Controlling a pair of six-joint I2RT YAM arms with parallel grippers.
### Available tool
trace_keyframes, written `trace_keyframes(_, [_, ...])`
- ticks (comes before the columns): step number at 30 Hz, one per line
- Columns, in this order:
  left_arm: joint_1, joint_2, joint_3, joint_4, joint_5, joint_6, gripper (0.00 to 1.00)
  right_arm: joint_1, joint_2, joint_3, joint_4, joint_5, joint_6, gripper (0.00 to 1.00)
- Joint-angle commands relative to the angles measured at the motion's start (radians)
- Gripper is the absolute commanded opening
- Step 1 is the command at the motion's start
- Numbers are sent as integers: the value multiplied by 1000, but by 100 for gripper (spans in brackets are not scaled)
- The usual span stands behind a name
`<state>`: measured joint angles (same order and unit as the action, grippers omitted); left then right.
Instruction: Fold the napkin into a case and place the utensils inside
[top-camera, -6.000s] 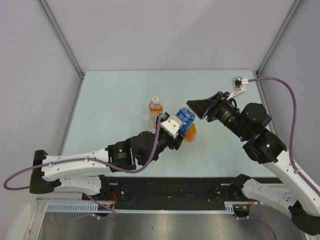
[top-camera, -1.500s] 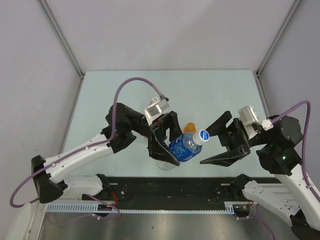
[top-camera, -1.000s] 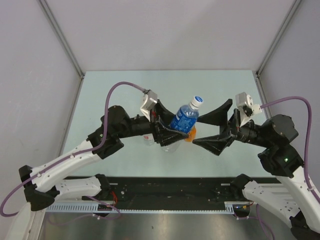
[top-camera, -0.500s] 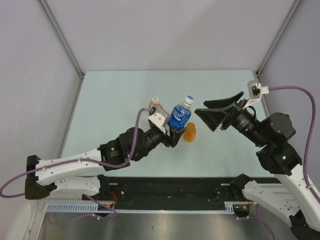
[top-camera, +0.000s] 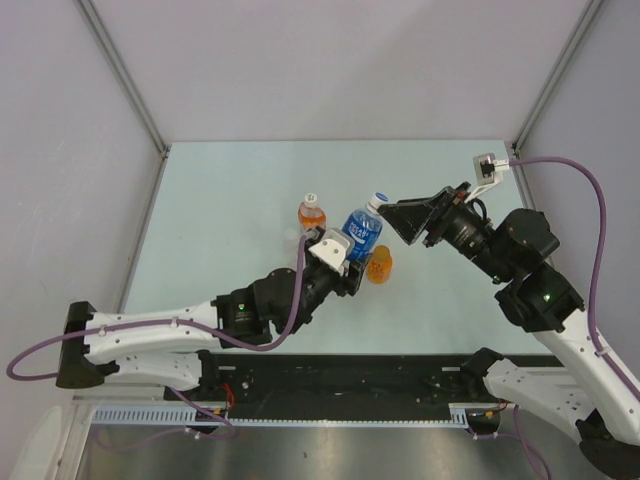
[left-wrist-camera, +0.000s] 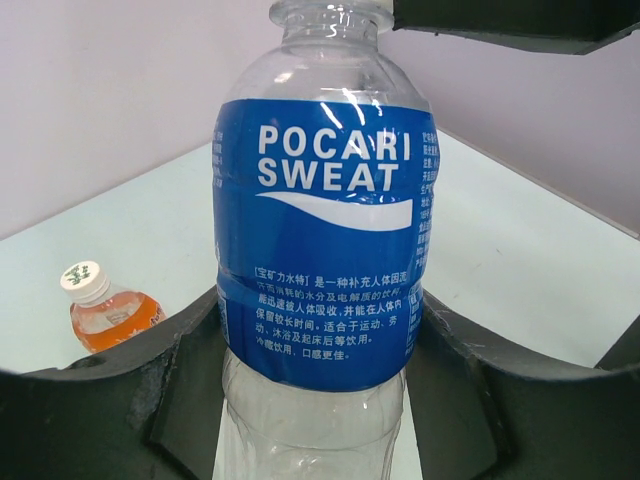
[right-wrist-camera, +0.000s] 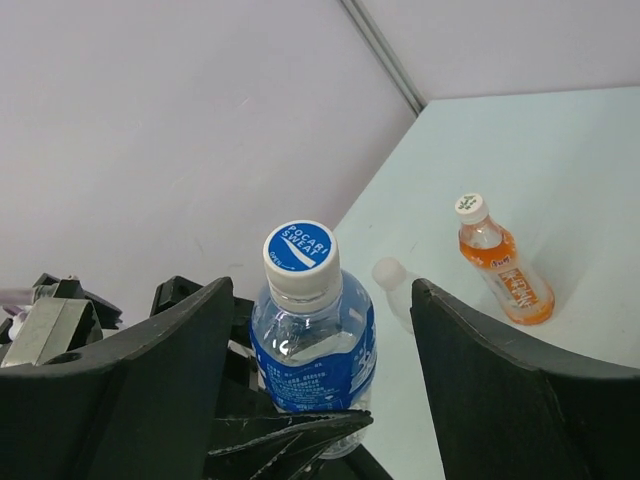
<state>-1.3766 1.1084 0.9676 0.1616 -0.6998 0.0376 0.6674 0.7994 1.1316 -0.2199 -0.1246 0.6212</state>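
From above, the left hand (top-camera: 349, 263) grips the blue bottle (top-camera: 362, 231) by its lower body and holds it nearly upright. A moment ago the bottle was swung high and tilted; now it is back nearly upright, well above the surface (top-camera: 230, 190), and an orange bottle (top-camera: 311, 213) stands just to its left. The right hand (top-camera: 393, 221) has closed in from the right, its open jaws drawing narrower as they reach the cap (top-camera: 379, 198). In the left wrist view, the left hand's fingers (left-wrist-camera: 110, 400) press both sides of the bottle under its blue label, and a right-hand finger shows dark at the top edge beside the neck. In the right wrist view, the cap (right-wrist-camera: 300, 250) sits between that hand's fingers (right-wrist-camera: 150, 370) with clear gaps on both sides, so nothing is gripped yet. A clear bottle (right-wrist-camera: 392, 278) and the orange one (right-wrist-camera: 500, 268) stand beyond it. This looks like a move toward unscrewing the cap. No napkin or utensils appear in any view, so the folding task seems not begun.
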Motion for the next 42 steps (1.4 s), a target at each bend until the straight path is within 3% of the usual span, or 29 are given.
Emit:
trace_keyframes(1, [-18,10,2,55,-41,39,0,12,6,23,20,34,12,73])
trace_keyframes(9, [-32,25,5,65,-52,59,0,23,26,23,50,28,15,68])
trace_keyframes(14, [-38,34,3,70,-55,59,0,34,34,23,53,26,15,55])
trace_keyframes(20, [-44,44,3,75,-55,64,0,37,32,23,44,37,8,45])
trace_keyframes(25, [-45,36,-1,73,-52,62,0,44,20,23,39,66,-17,30])
trace_keyframes(32, [-45,4,-20,72,-18,41,0,47,-9,11,51,79,-66,0])
trace_keyframes(35, [-44,-39,-35,69,72,21,0,49,-25,0,73,42,-106,0])
trace_keyframes(39, [0,-129,-52,44,340,-56,0,46,-60,-21,122,-55,-187,0])
trace_keyframes(40, [26,-146,-53,35,508,-123,0,47,-69,-23,141,-111,-225,0])
trace_keyframes(42, [135,-189,-58,30,716,-210,0,46,-89,-32,162,-183,-262,0])
